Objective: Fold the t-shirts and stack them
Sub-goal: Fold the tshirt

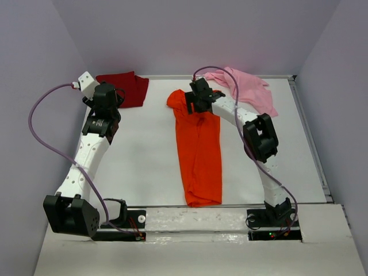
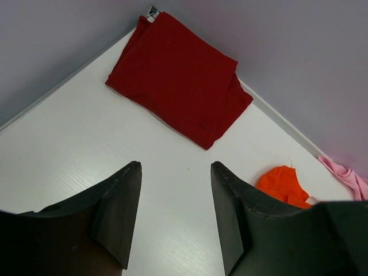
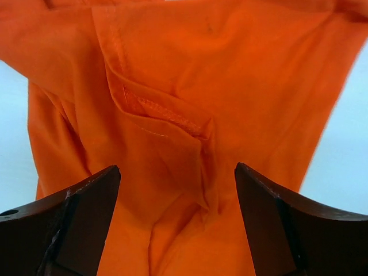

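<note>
We are looking down on a white table (image 1: 144, 167) with three t-shirts lying straight on it; nothing else is holding them. The orange t-shirt (image 1: 199, 155) is lying in the middle as a long narrow strip, its long axis running from the far side towards the arms' bases. The right gripper (image 1: 195, 105) is hovering right over the strip's far end, and in the wrist view its jaws are standing spread wide, with a seamed orange fold showing between them and nothing pinched. We are judging that the coming move is turning on this: the cloth is lying directly below the right gripper, and its near end is lying well apart from both grippers.

The left gripper (image 2: 175, 167) is pointing at the far-left corner, its jaws apart and gripping nothing. The dark red t-shirt (image 2: 178, 77) is resting there, already folded flat, just beyond the fingertips. The light pink t-shirt (image 1: 248, 89) is lying crumpled at the far right, nearer the right arm.
</note>
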`<state>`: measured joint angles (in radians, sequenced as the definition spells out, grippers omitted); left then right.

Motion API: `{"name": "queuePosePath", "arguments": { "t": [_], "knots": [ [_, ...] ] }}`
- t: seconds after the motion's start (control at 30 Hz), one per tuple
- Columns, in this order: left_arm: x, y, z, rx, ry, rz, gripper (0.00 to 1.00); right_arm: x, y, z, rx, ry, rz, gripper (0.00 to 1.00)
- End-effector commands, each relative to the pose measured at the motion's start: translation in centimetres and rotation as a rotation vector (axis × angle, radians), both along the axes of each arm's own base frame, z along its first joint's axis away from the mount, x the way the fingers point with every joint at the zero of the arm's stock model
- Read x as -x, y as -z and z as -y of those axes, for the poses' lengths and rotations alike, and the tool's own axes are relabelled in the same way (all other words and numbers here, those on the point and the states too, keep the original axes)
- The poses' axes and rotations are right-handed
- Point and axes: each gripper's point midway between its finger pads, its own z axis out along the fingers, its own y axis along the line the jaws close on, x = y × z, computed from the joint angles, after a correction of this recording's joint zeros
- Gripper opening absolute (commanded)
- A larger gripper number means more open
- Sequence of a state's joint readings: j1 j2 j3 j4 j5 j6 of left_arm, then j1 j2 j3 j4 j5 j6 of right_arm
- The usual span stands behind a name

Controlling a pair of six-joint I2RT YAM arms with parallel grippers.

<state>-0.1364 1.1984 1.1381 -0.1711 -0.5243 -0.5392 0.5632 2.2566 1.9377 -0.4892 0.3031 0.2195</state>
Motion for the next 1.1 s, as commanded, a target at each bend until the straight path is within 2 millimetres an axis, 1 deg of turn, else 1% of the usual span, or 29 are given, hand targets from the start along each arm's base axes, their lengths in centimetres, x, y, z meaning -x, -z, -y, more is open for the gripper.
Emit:
{"name": "queuePosePath", "arguments": {
  "t": [0.0,0.03,0.13,0.17,0.23,0.27,0.3,0.33,0.37,0.4,0.43,0.47,0.5,0.53,0.57,0.6,0.63,0.67,0.73,0.77,0.8,0.83,0.9,0.93,1.0,1.03,1.07],
  "knots": [
    [0.4,-2.0,-0.2,-0.009,-0.011,0.067,0.61,-0.6,-0.1,-3.0,-0.053,-0.107,-0.003,0.86],
    [0.4,-2.0,-0.3,-0.01,-0.012,0.067,0.61,-0.5,1.4,-3.1,-0.046,-0.109,-0.03,0.86],
    [0.5,-2.2,-0.5,-0.017,-0.023,0.067,0.61,-0.2,2.9,-4.2,-0.078,-0.142,-0.073,0.86],
    [0.8,-2.5,-0.7,-0.02,-0.034,0.077,0.61,0.2,4.0,-4.7,-0.094,-0.162,-0.103,0.86],
    [0.8,-2.5,-0.7,-0.019,-0.031,0.08,0.61,0.2,4.4,-5.3,-0.117,-0.178,-0.116,0.86],
    [0.8,-2.7,-0.6,-0.02,-0.026,0.087,0.61,0.4,5.2,-5.7,-0.145,-0.204,-0.148,0.86],
    [0.8,-2.7,-0.5,-0.02,-0.019,0.087,0.61,0.8,5.4,-6.6,-0.182,-0.238,-0.171,0.87],
    [0.8,-2.8,-0.5,-0.022,-0.016,0.089,0.61,0.7,5.7,-6.9,-0.222,-0.253,-0.194,0.87],
    [0.8,-2.8,-0.5,-0.023,-0.014,0.087,0.61,1.0,6.2,-7.9,-0.304,-0.287,-0.242,0.87],
    [0.8,-2.9,-0.5,-0.023,-0.015,0.088,0.61,1.2,6.4,-8.7,-0.338,-0.306,-0.262,0.86],
    [0.9,-2.9,-0.6,-0.025,-0.018,0.086,0.61,1.0,6.6,-8.7,-0.364,-0.306,-0.278,0.86],
    [0.9,-3.1,-0.6,-0.026,-0.019,0.092,0.61,0.7,6.0,-9.3,-0.394,-0.314,-0.272,0.86],
    [0.9,-3.1,-0.6,-0.026,-0.017,0.094,0.61,0.1,6.8,-9.0,-0.397,-0.297,-0.278,0.86],
    [1.0,-3.1,-0.6,-0.027,-0.015,0.093,0.61,-0.1,7.0,-9.1,-0.399,-0.294,-0.275,0.86],
    [1.0,-3.3,-0.6,-0.026,-0.013,0.099,0.61,-1.4,6.3,-8.7,-0.402,-0.271,-0.243,0.85],
    [1.0,-3.3,-0.5,-0.026,-0.009,0.1,0.61,-1.9,6.5,-8.6,-0.396,-0.253,-0.23,0.85],
    [0.9,-3.3,-0.4,-0.024,-0.002,0.1,0.61,-2.8,6.9,-7.9,-0.387,-0.221,-0.215,0.85],
    [0.9,-3.2,-0.3,-0.024,0.001,0.098,0.61,-3.8,6.9,-7.2,-0.363,-0.173,-0.182,0.85],
    [0.7,-3.1,-0.2,-0.022,0.009,0.096,0.61,-5.3,6.4,-6.2,-0.371,-0.141,-0.144,0.85],
    [0.6,-2.9,-0.1,-0.022,0.01,0.091,0.61,-5.8,6.2,-6.1,-0.375,-0.116,-0.125,0.85],
    [0.6,-2.8,-0.1,-0.021,0.015,0.087,0.61,-6.5,6.1,-5.4,-0.379,-0.092,-0.116,0.86],
    [0.5,-2.7,0.0,-0.019,0.017,0.086,0.61,-6.9,5.6,-5.5,-0.384,-0.084,-0.099,0.86],
    [0.4,-2.7,0.2,-0.016,0.026,0.083,0.61,-8.0,5.5,-3.9,-0.382,-0.047,-0.083,0.86],
    [0.4,-2.7,0.2,-0.015,0.029,0.083,0.61,-8.3,5.2,-3.8,-0.378,-0.038,-0.071,0.86],
    [0.3,-2.6,0.3,-0.012,0.03,0.084,0.61,-9.3,5.2,-2.0,-0.367,0.008,-0.055,0.86],
    [0.3,-2.6,0.3,-0.013,0.033,0.082,0.61,-9.7,5.1,-1.4,-0.369,0.019,-0.052,0.86],
    [0.3,-2.6,0.3,-0.011,0.033,0.084,0.61,-9.7,5.4,-1.3,-0.366,0.03,-0.056,0.86]
  ]
}}
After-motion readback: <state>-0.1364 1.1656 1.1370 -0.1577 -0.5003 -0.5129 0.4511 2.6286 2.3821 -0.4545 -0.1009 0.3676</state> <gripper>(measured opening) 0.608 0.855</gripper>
